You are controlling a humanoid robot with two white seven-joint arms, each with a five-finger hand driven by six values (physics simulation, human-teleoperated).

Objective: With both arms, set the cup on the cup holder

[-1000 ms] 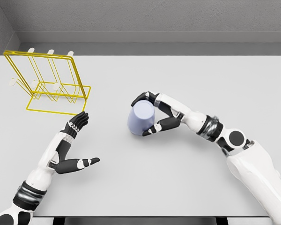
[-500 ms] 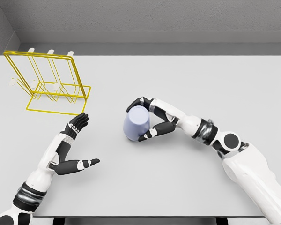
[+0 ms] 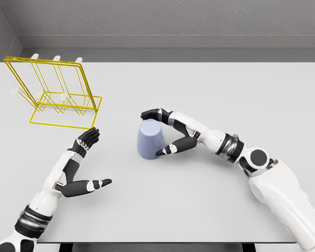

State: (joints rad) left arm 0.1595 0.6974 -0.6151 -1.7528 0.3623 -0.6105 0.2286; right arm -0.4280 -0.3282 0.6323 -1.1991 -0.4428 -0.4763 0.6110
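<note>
The pale lavender cup (image 3: 150,139) stands mouth-down at the table's (image 3: 210,89) centre. The right hand's (image 3: 170,134) fingers (image 3: 168,150) bracket it, seemingly touching. The left hand (image 3: 81,165), lower left, is spread, empty.

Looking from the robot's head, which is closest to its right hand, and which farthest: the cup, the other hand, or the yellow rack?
1. Cup: right by the right hand, at its fingers.
2. Left hand: further left, lower on the table.
3. Yellow rack: farthest, at the table's back left.
</note>
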